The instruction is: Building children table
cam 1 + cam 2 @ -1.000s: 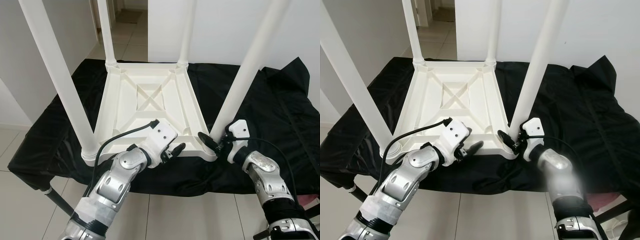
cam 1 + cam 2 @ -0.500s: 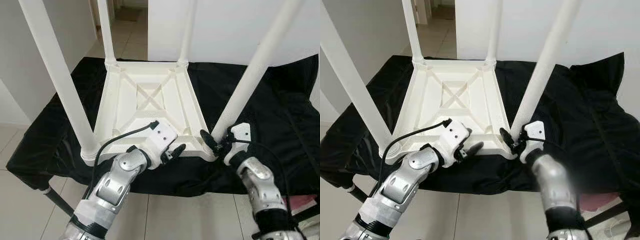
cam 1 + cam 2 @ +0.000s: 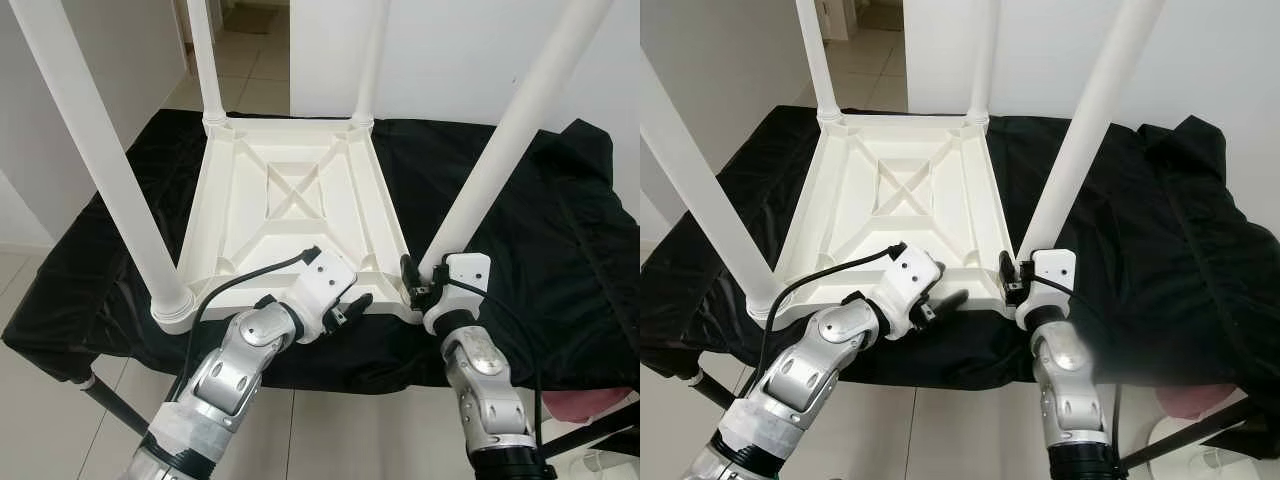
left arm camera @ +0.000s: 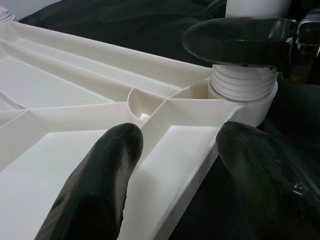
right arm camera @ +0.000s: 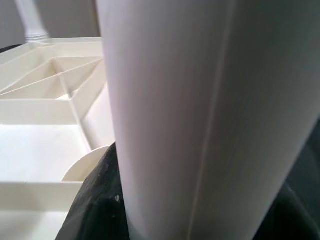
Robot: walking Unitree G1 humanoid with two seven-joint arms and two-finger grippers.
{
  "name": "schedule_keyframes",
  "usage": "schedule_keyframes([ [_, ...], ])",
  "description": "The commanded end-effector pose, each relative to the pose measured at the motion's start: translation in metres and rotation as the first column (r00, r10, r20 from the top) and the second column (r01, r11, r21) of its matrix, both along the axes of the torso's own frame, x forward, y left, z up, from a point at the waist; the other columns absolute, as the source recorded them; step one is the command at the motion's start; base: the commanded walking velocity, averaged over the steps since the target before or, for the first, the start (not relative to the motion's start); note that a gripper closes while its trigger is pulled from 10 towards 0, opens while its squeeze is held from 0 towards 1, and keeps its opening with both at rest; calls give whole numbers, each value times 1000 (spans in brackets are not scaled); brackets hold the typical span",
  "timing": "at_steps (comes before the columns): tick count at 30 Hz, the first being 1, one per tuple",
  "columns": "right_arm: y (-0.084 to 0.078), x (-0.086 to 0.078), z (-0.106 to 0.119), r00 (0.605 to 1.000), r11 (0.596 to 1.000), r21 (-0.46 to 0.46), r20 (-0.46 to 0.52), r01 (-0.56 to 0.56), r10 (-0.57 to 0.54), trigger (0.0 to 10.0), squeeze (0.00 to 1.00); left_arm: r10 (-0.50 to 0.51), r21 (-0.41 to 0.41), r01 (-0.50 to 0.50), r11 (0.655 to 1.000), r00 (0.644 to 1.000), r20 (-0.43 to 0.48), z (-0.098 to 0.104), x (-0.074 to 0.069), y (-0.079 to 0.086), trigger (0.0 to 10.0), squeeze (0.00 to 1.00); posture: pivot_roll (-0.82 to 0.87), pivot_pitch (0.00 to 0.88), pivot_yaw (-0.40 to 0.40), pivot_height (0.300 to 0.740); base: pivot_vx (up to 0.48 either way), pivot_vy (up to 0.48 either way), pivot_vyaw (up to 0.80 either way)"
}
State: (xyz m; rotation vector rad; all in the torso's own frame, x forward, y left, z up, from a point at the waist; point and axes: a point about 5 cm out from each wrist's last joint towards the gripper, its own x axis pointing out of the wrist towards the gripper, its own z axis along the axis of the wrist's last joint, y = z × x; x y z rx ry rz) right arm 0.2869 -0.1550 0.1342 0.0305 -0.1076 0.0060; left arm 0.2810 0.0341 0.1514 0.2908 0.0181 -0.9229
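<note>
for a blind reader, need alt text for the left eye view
A white plastic table lies upside down on a black cloth, four legs up. The right gripper clasps the near right leg at its base; the left gripper rests at the near edge.

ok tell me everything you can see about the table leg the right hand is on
The near right leg is a long, smooth, off-white tube that looks like plastic, with a ribbed collar at its base. It stands in the corner socket of the upturned white tabletop, which lies on a black cloth, and it leans slightly outward as it rises. The right hand grips it just above the socket, black fingers around its base. The left hand rests open on the tabletop's near edge beside it, not touching the leg.
</note>
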Motion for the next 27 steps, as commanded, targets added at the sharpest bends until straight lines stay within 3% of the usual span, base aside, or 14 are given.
schedule_keyframes([
  [1,7,-6,-13,993,994,43,-78,98,-94,10000,0,15,13,-15,1000,1000,1,-2,-1,0,10000,0,-27,27,-28,740,0,0,0],
  [4,18,-10,-15,986,986,78,-97,146,-138,10000,0,21,13,-21,1000,1000,3,-1,0,1,10000,0,-23,27,-30,740,0,0,0],
  [7,33,-11,-8,996,994,79,-70,69,-64,10000,0,28,10,-28,1000,1000,4,0,0,2,10000,0,-22,27,-29,740,0,0,0],
  [12,26,-12,-6,993,992,83,-75,98,-92,10000,0,24,11,-24,1000,1000,2,-1,-1,2,10000,0,-25,29,-30,740,0,0,0],
  [13,25,-13,-5,994,992,83,-67,95,-90,10000,631,25,12,-25,1000,1000,2,-1,-1,2,10000,0,-26,31,-26,740,0,0,0],
  [16,26,-14,-4,995,993,83,-58,88,-83,10000,631,26,12,-26,1000,1000,1,-1,-1,2,10000,0,-26,31,-26,740,0,0,0],
  [17,24,-15,-2,996,993,84,-47,83,-79,10000,1000,26,12,-26,1000,1000,1,-1,-2,2,10000,0,-29,33,-27,740,0,0,0],
  [24,12,-16,6,1000,999,39,5,-22,22,10000,1000,21,18,-21,1000,1000,-2,-2,-2,2,10000,0,-39,32,-22,740,0,0,0],
  [25,8,-16,6,999,998,34,8,-45,45,10000,424,20,18,-20,1000,1000,1,-2,-1,2,10000,0,-41,32,-19,740,0,0,0],
  [26,6,-16,7,998,998,32,11,-59,58,10000,424,19,18,-19,1000,1000,2,-1,-1,1,10000,0,-42,33,-17,740,0,0,0],
  [27,4,-15,8,996,996,14,23,-83,83,10000,0,19,18,-19,1000,1000,4,0,0,1,10000,0,-43,33,-15,740,0,0,0],
])
